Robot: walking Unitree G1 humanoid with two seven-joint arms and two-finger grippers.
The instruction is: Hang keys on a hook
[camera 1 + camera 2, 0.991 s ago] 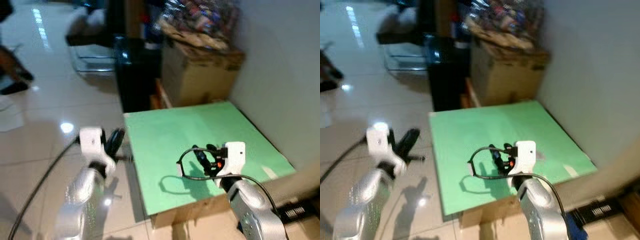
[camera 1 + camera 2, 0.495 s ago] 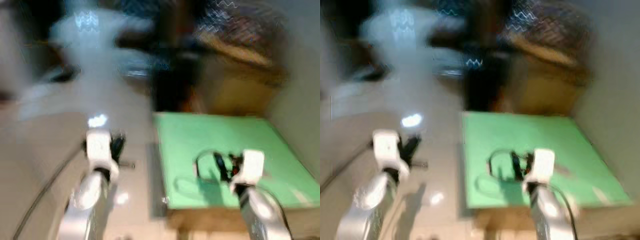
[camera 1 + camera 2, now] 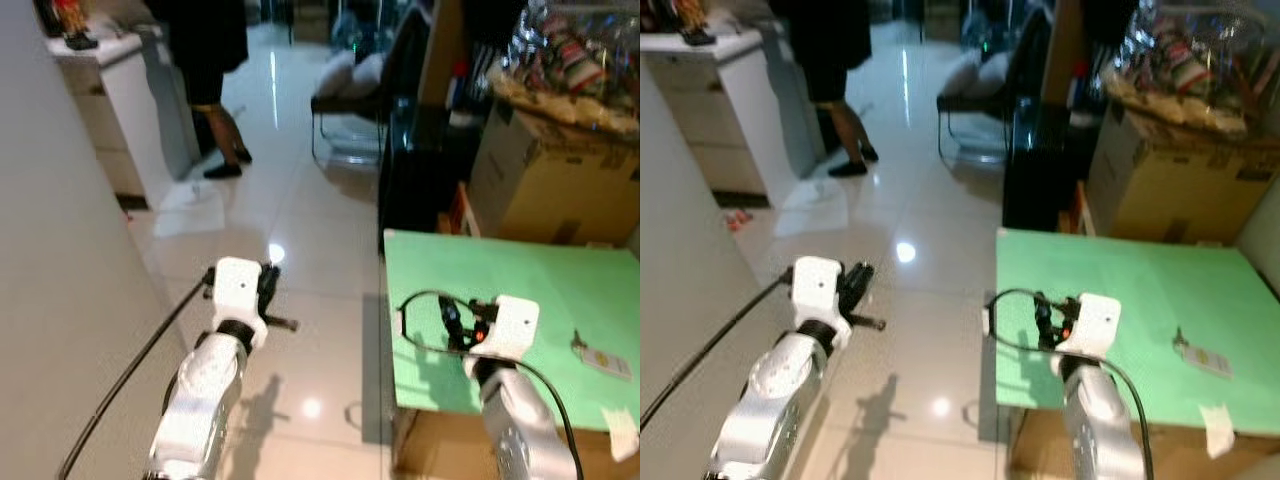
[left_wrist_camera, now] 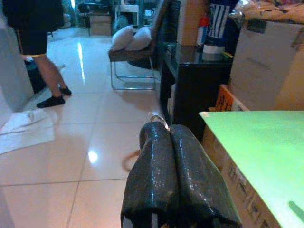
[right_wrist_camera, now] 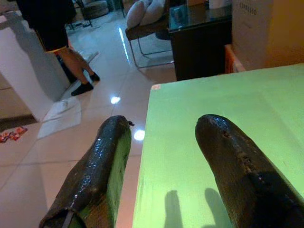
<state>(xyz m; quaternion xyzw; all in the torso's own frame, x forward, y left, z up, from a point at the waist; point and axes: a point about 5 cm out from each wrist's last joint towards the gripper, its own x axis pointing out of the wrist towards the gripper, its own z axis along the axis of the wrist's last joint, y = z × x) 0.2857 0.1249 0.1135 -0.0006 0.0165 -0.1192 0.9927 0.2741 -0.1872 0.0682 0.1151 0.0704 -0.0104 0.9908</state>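
Note:
My left gripper (image 3: 267,284) is held over the tiled floor, left of the green table (image 3: 500,280). Its fingers (image 4: 173,166) are pressed together, and a small metal key ring (image 4: 159,120) pokes out at their tips, with a thin piece (image 3: 283,322) sticking out beside it. My right gripper (image 3: 455,316) hovers over the table's left edge, open with nothing between its fingers (image 5: 102,161). A key with a white tag (image 3: 601,356) lies on the table at the right.
A pale wall (image 3: 60,300) rises close on my left. A person's legs (image 3: 222,120) stand far back by a white cabinet (image 3: 115,90). A black cabinet (image 3: 420,170), a cardboard box (image 3: 545,175) and a chair with cushions (image 3: 345,90) stand behind the table.
The camera has swung left through a blur, so the table now sits at the right and the wall and person have come into view. Both arms keep the same pose.

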